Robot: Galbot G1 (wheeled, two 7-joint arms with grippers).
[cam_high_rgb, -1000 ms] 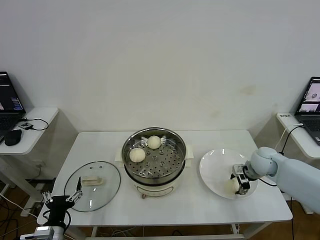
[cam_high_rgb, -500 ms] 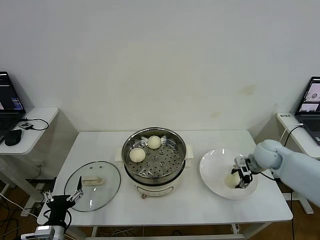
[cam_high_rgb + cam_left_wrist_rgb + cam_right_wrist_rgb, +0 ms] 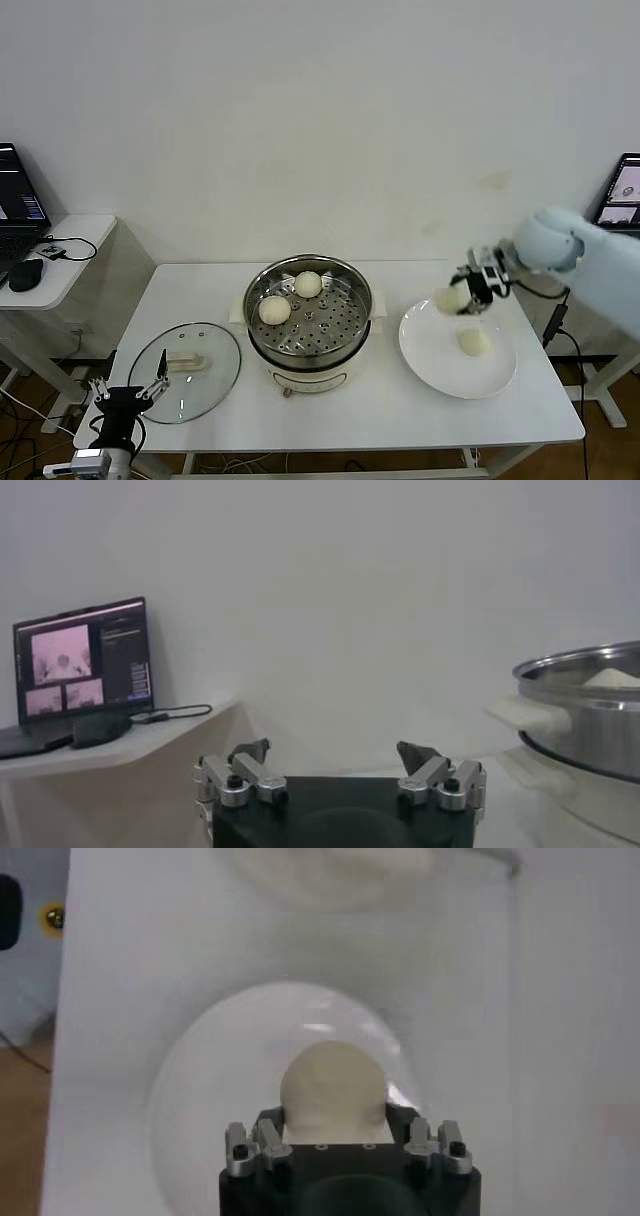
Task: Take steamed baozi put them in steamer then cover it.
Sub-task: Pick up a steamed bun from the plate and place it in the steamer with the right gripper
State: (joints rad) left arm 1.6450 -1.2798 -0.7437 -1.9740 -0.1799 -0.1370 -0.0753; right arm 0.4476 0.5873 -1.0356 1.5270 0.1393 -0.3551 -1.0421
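My right gripper [image 3: 462, 297] is shut on a cream-white baozi [image 3: 449, 298] and holds it in the air above the far left rim of the white plate [image 3: 432, 350], right of the steamer [image 3: 308, 312]. The held baozi fills the jaws in the right wrist view [image 3: 333, 1089]. One baozi [image 3: 474, 342] lies on the plate. Two baozi [image 3: 274, 310] [image 3: 308, 284] sit on the steamer's perforated tray. My left gripper [image 3: 126, 396] is open and parked well above the table's front left corner; its fingers [image 3: 248, 757] show empty in the left wrist view.
The glass lid [image 3: 185, 371] with a cream handle lies flat on the table left of the steamer. Side desks with laptops [image 3: 18, 200] [image 3: 622, 190] stand at both sides. The steamer's steel wall [image 3: 590, 712] shows in the left wrist view.
My right gripper closed on a baozi on the plate and lifted it up and toward the steamer. One baozi stays on the plate. The left arm has not moved.
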